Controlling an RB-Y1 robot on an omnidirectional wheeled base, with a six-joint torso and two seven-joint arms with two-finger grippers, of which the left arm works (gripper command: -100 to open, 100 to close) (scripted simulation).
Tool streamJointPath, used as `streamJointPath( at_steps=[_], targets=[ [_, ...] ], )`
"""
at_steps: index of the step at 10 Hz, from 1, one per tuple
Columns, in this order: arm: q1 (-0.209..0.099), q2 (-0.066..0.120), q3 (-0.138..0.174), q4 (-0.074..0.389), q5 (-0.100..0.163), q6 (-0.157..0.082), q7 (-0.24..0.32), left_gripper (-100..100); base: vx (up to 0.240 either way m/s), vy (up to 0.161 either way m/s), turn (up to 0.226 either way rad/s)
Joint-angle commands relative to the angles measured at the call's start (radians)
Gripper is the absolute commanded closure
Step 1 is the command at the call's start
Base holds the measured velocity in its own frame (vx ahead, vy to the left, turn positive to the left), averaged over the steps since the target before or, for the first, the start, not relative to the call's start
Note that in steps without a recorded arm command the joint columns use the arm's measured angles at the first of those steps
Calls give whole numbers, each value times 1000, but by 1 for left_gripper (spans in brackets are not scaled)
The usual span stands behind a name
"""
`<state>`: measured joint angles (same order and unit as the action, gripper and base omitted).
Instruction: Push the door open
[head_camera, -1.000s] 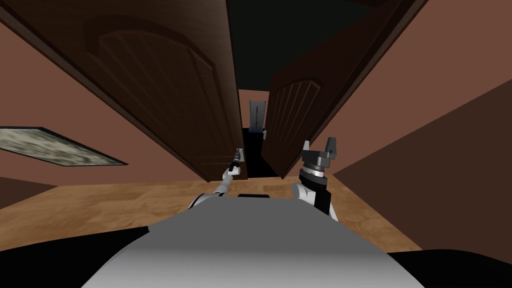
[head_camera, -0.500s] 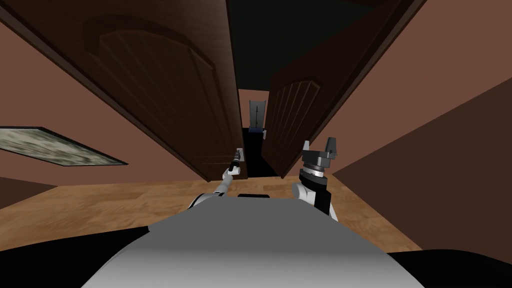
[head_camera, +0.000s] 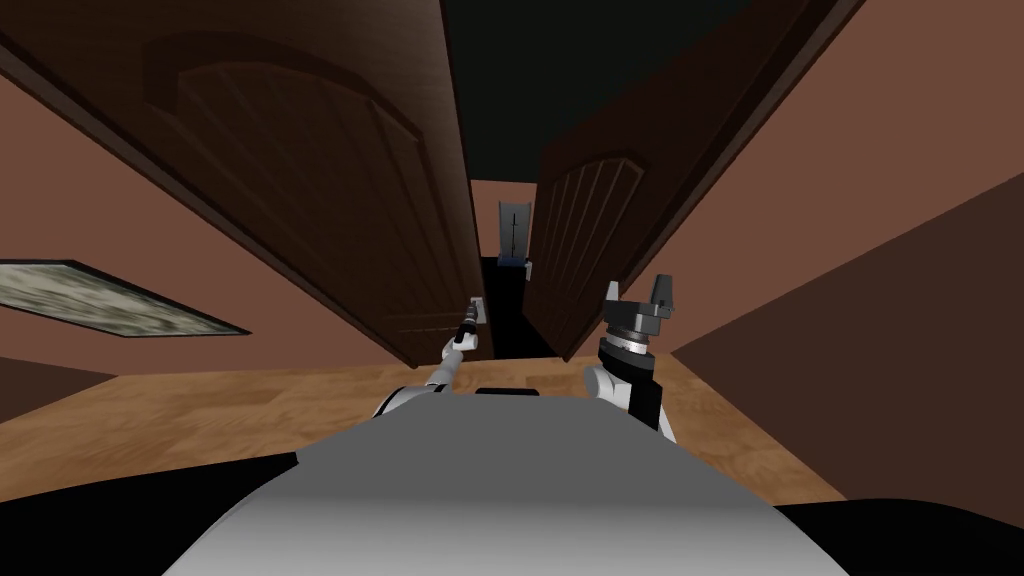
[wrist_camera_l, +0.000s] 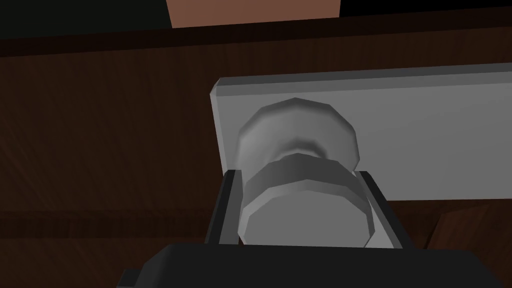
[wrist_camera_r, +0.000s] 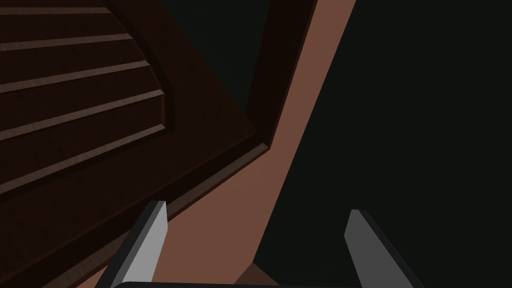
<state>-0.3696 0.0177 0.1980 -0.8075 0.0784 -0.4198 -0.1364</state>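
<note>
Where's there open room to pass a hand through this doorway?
Free: the narrow gap between the dark brown panelled left door and its matching right door, plus tan wood floor before them. Crowded: the left door's edge, where the left claw is shut on the grey round knob. The right claw stands open.

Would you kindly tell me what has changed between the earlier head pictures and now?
The left door leaf has shifted slightly left in the head view, widening the gap a little; the wall picture shifted too, so part of that is my own move. The left gripper stays shut on the grey knob; the right gripper stays open, raised by the right door leaf.
</note>
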Motion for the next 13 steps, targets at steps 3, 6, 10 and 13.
streamJointPath(
  at_steps=[3, 6, 10, 13],
  targets=[
    [-4, 32, 41, -24, 7, 4, -24, 100, 162, -41, 51],
    [-6, 38, 43, -3, 12, -5, -19, -100, 108, -45, 79],
    [-7, 28, 44, -5, 18, 3, -15, -100, -177, -80, 21],
    [-9, 4, 45, -8, 24, 12, -11, -100, -195, -90, 32]
  ],
)
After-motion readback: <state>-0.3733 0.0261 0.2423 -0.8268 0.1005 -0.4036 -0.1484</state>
